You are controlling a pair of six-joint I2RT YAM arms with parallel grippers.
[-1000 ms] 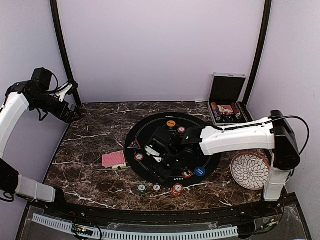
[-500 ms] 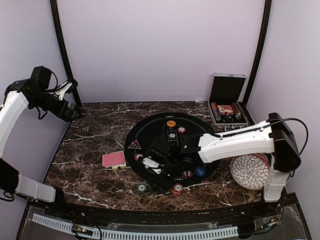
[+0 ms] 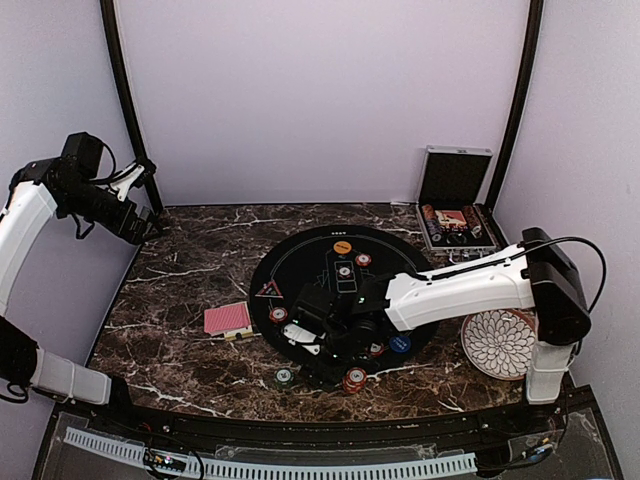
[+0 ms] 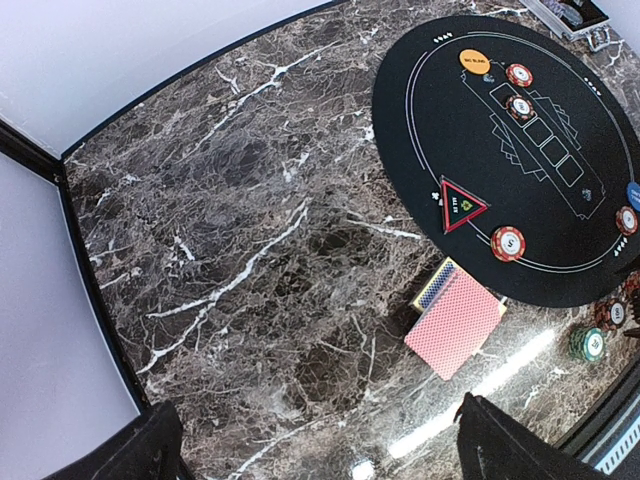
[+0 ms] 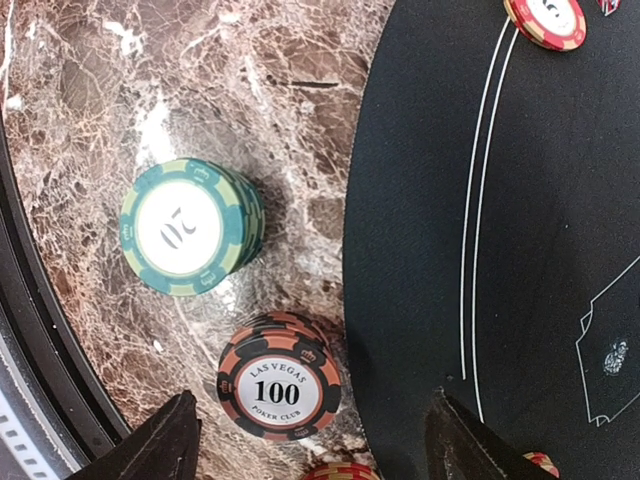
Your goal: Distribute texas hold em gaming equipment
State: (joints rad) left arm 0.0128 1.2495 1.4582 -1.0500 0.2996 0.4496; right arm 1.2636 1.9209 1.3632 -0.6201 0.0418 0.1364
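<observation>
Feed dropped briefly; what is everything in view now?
mat: one, black, round, centre of table
single chips: four showing, red-white, on mat
green chip stack: one, on table off mat's near edge
orange-black chip stack: one, marked 100, beside it
red chip stack: one, right of those
orange button: one, mat's far side
blue button: one, mat's near right
triangular marker: one, red-edged, mat's left
cards: one pile, red-backed, left of mat
case: one, silver, open, far right corner
plate: one, white patterned, right of mat
left end effector: open, raised far left
right end effector: open, above orange-black stack
</observation>
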